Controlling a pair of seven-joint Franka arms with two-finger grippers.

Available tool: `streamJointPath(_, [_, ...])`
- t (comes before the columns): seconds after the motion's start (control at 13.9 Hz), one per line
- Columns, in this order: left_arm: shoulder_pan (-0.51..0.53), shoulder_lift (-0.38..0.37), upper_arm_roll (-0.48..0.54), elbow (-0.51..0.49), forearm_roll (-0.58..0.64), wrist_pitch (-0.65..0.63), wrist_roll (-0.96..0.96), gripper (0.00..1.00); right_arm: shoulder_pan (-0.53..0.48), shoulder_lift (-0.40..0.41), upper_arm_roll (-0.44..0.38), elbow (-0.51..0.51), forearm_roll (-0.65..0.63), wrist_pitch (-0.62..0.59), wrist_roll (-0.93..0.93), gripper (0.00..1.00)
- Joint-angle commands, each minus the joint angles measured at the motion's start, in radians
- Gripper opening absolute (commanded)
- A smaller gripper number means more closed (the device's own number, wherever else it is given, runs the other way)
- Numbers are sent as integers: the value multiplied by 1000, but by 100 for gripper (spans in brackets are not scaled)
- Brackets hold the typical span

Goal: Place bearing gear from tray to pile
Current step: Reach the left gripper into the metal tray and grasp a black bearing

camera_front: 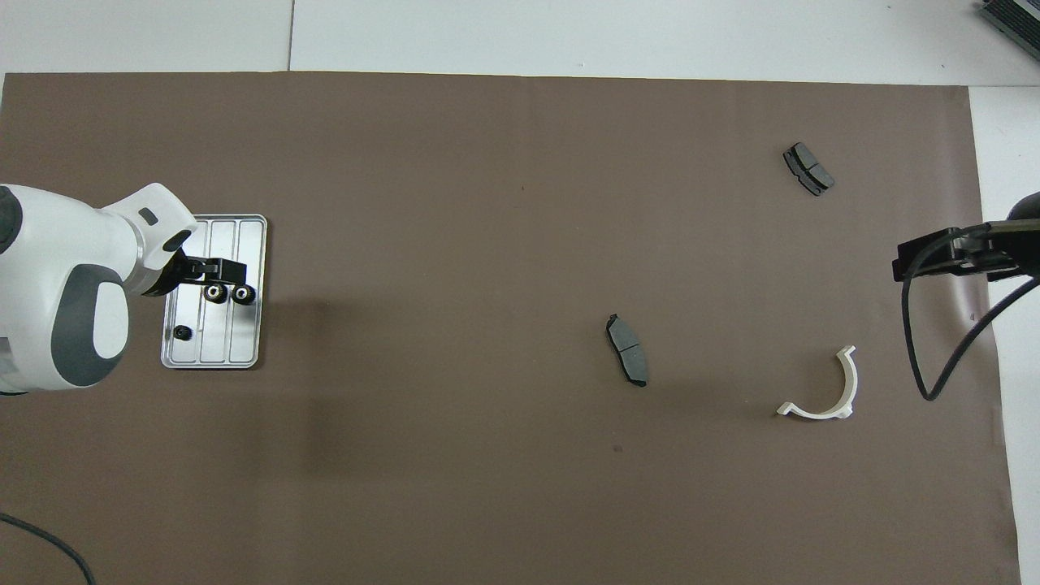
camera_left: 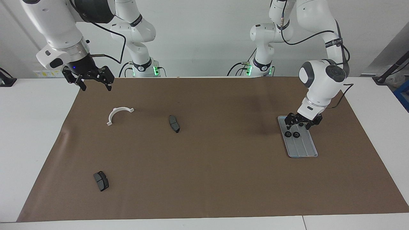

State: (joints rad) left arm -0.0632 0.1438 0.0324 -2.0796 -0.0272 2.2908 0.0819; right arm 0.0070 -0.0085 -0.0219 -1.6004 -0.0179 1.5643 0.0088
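The grey-blue ribbed tray [camera_left: 302,147] [camera_front: 245,345] lies toward the left arm's end of the table. Two black bearing gears [camera_left: 288,134] [camera_front: 215,293] sit side by side in it, the second [camera_left: 296,134] [camera_front: 242,294] touching the first. A smaller gear [camera_front: 182,332] lies in the tray nearer the robots. My left gripper [camera_left: 297,127] [camera_front: 223,276] hangs open just over the pair, holding nothing. The pile's parts lie scattered toward the right arm's end: a white half-ring bracket [camera_left: 119,113] [camera_front: 825,398] and two dark brake pads [camera_left: 174,124] [camera_front: 627,349]. My right gripper [camera_left: 94,83] [camera_front: 914,262] waits open, raised over the mat's edge.
A brown mat [camera_left: 223,179] covers the table's middle. The second brake pad [camera_left: 101,180] [camera_front: 808,169] lies far from the robots at the right arm's end. A black cable [camera_front: 946,357] hangs from the right arm beside the bracket.
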Motion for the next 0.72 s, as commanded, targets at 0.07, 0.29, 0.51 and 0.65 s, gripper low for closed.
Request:
streamJointPath(0.07, [-47,2,7,-7,1,32,-4,100,-5,-8,5,-10,16,-10,10,100])
streamJointPath(0.29, [-50,29,7,-5,1,41,-2,100,-5,-8,5,-10,16,-9,10,100])
streamJointPath(0.51, [-50,43,7,-14,1,39,-5,93,-5,-8,7,-10,16,-9,10,100])
streamJointPath(0.65, [-49,42,7,-16,1,29,-48,88,-5,-8,5,-10,16,-9,10,100])
